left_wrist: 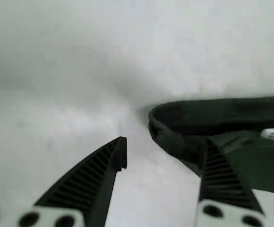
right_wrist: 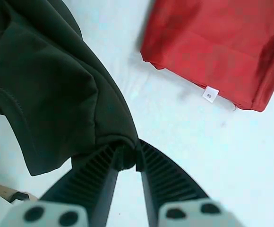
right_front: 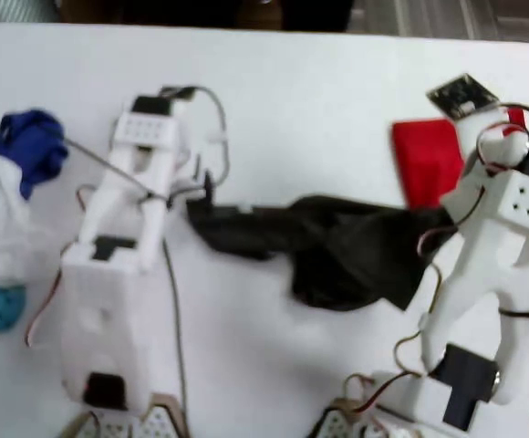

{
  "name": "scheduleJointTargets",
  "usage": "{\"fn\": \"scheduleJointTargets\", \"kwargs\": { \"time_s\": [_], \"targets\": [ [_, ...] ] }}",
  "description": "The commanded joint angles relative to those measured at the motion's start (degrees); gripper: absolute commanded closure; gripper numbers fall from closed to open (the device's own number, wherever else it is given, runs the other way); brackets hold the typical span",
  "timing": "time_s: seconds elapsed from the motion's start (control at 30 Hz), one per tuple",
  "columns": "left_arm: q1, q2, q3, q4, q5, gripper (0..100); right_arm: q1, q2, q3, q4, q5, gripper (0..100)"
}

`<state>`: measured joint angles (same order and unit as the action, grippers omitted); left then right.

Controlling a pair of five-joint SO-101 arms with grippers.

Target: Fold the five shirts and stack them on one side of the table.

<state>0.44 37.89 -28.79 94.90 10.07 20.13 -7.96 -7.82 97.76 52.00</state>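
Robotics lab bench: white table (right_front: 319,82), exposed wiring (right_front: 175,310), bare circuit board (right_front: 463,94).

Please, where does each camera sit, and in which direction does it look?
High view: fixed above the table, looking down on left arm, right arm, the black shirt between them and a red shirt.
Left wrist view: on the left arm, looking past its open left pincer at the black shirt's edge.
Right wrist view: on the right arm, looking past the right pincer, shut on the black shirt, toward the red shirt.
Shared: all three show the black shirt.
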Motion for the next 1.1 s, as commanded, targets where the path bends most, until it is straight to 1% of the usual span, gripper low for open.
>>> {"fn": "scheduleJointTargets", "kwargs": {
  "time_s": [0.0, 0.07, 0.1, 0.3, 0.37, 0.43, 0.5, 0.53, 0.6, 0.67, 0.83, 0.97, 1.0, 1.07],
  "targets": [
    [0.2, 0.1, -2.8, 1.8, 11.3, 73, -0.2, -2.5, -0.2, -0.9, 0.4, 97.8],
    [0.0, 0.9, -2.4, -0.7, 15.2, 73, -0.2, -2.5, -0.2, -0.9, 0.4, 97.8],
    [0.0, 1.6, -2.2, -1.8, 15.6, 74, -0.2, -2.5, -0.2, -0.9, 0.4, 97.8],
    [2.4, 6.3, -2.8, -3.9, 15.9, 74, 0.1, -2.5, -0.2, -0.9, 0.4, 97.8],
    [2.7, 6.8, -2.9, -4.0, 16.0, 76, 0.2, -2.5, -0.1, -0.9, 0.4, 97.8],
    [2.6, 6.9, -5.1, -4.0, 16.0, 84, 0.2, -2.5, 0.6, -0.9, 0.4, 97.8],
    [2.2, 7.1, -8.3, -3.5, 16.0, 96, 0.0, -2.7, 2.3, -0.9, 0.4, 97.8],
    [2.1, 7.1, -9.6, -3.3, 16.0, 99, -0.1, -2.7, 3.3, -0.9, 0.4, 97.8],
    [2.2, 7.2, -12.3, -1.9, 16.0, 95, -0.2, -2.6, 4.3, -1.0, 0.4, 97.8],
    [2.5, 7.2, -14.5, -0.9, 16.0, 98, -0.1, -2.6, 4.7, -1.0, 0.4, 97.8],
    [2.5, 7.1, -20.9, 3.3, 15.9, 97, -0.1, -3.0, 4.7, -2.2, 0.3, 97.8],
    [2.0, 7.2, -22.8, 5.1, 15.6, 97, -0.2, -3.0, 4.7, -4.0, -0.4, 97.8],
    [1.8, 6.9, -22.8, 5.5, 15.6, 97, -0.3, -3.0, 4.7, -5.1, -1.4, 97.8],
    [0.8, 6.2, -23.3, 5.7, 15.6, 97, -1.8, -3.0, 4.5, -9.7, -6.8, 97.8]
  ]
}}
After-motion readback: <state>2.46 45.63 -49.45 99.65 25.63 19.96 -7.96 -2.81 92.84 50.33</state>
